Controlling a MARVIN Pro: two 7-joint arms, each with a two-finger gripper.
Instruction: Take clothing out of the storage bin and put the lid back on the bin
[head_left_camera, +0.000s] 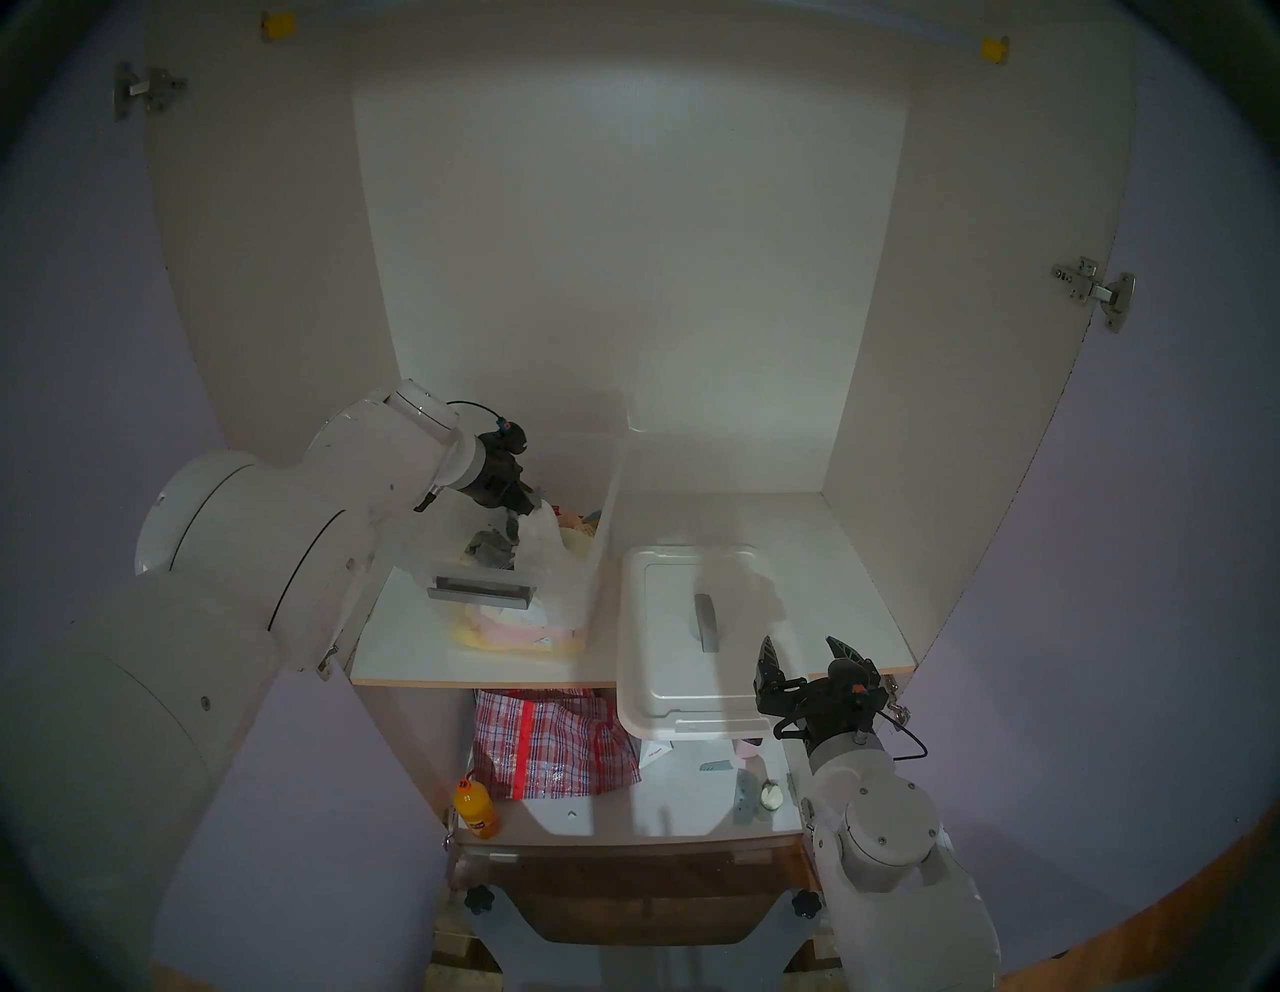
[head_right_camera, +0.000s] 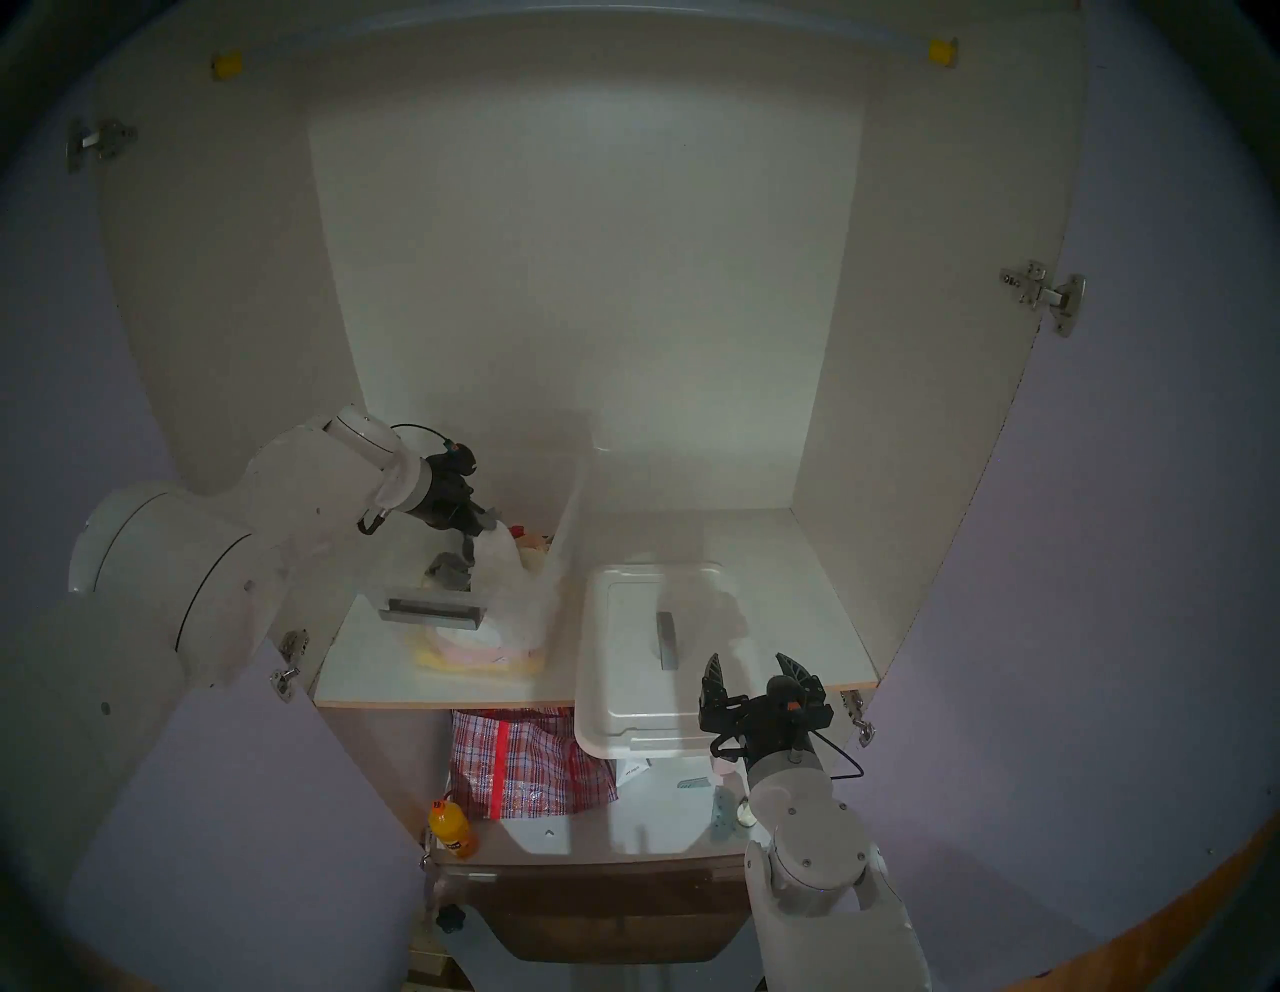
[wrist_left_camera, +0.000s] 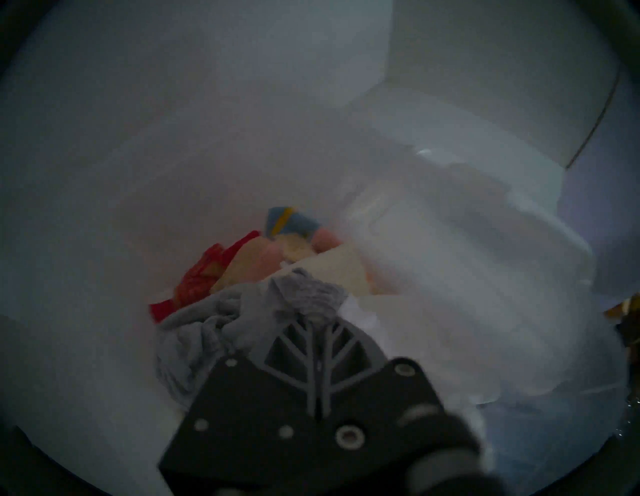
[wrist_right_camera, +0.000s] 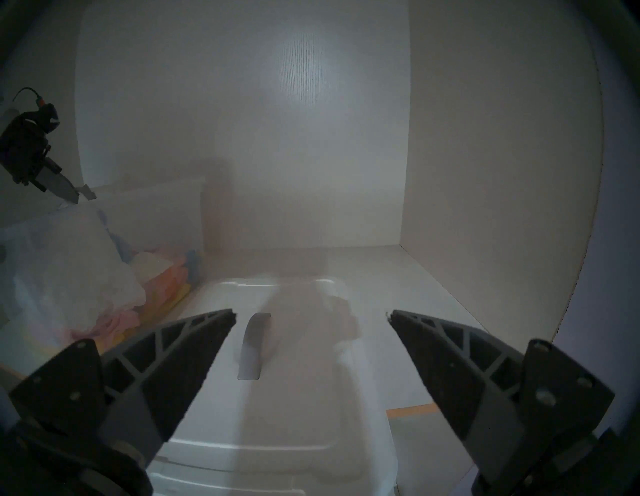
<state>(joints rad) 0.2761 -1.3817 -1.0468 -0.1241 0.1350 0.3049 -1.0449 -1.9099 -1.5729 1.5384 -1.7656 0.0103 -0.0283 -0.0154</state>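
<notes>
Head stereo left shows us mid-way through the first step: our left gripper (head_left_camera: 524, 511) has its jaws clenched on the clothing (head_left_camera: 547, 547), the thin white garment, which trails from them down into the storage bin (head_left_camera: 602, 526) on the shelf (head_left_camera: 388, 637). A grey garment (head_left_camera: 488, 547) lies just beside it inside the bin; whether it is also pinched we cannot tell. Our right gripper (head_left_camera: 807, 654) hangs with jaws spread wide and empty above the near end of the lid (head_left_camera: 658, 693), which lies flat beside the bin, overhanging the shelf edge. Next, we judge, the garment must be lifted clear of the bin wall before the lid is fetched.
</notes>
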